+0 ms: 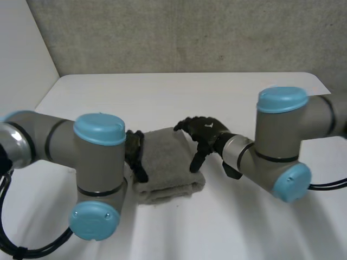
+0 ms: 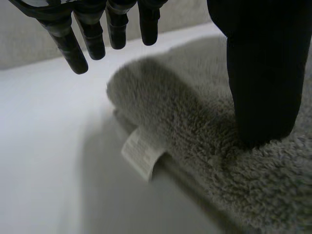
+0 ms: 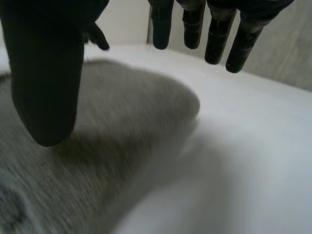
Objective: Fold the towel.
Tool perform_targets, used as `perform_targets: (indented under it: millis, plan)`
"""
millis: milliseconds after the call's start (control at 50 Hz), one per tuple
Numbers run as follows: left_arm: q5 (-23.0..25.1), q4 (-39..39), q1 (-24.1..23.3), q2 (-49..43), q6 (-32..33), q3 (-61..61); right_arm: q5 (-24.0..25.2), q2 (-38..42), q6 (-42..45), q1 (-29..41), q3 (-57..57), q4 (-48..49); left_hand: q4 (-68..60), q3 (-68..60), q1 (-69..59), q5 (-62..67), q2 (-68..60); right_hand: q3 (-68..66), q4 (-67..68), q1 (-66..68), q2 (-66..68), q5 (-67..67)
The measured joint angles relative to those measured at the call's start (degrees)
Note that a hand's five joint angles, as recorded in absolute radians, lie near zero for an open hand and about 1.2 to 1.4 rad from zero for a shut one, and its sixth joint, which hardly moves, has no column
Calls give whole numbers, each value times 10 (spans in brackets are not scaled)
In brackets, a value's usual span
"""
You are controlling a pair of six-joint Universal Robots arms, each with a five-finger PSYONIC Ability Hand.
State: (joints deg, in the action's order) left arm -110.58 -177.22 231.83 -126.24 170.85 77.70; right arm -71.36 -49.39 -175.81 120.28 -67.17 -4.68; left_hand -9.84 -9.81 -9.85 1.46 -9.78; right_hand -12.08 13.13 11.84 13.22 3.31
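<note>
Table (image 1: 179,92) bears the folded grey towel (image 1: 168,165) between my arms — my left hand (image 1: 135,154) at one side edge, my right hand (image 1: 203,135) at the other, both with fingers loose and uncurled, thumbs resting on the pile, gripping nothing — a small label (image 2: 142,156) sticks out.

The towel (image 1: 169,168) is showing a uniform grey-brown pile with no print or stripe, and its small sewn label (image 2: 142,157) is showing off-white. The bench (image 1: 179,92) is presenting a plain white surface. The left hand (image 1: 135,154) and the right hand (image 1: 209,130) are both appearing solid black. The arms (image 1: 100,168) are displaying grey housings with light-blue caps. The wall (image 1: 190,32) is showing a mottled, finely speckled grey.
</note>
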Motion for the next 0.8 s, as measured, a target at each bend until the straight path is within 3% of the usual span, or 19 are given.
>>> perform_targets:
  millis: [140,280,460,560,580,700,800]
  plan:
    - [-2,3,0,-13,4,8,-7,48,78,5,28,-3,1,0,0,0,1,0,0,0,0,-1]
    - [2,3,-3,-5,6,11,-18,42,130,12,32,0,1,0,0,0,1,0,0,0,0,-5]
    - [10,24,2,80,6,-14,-75,-89,121,0,30,6,1,0,0,0,1,0,0,0,0,-6]
    - [39,53,40,164,5,-38,-121,-160,93,-28,29,6,1,0,0,0,1,0,0,0,0,-6]
    - [65,68,68,201,4,-52,-151,-209,72,-53,28,3,1,0,0,0,1,0,0,0,0,-6]
    - [144,133,139,266,-1,-96,-175,-272,52,-89,22,-28,1,0,0,0,1,0,0,0,0,-6]
    - [171,205,176,290,-3,-116,-176,-302,44,-104,2,-74,1,0,0,0,1,0,0,0,0,-6]
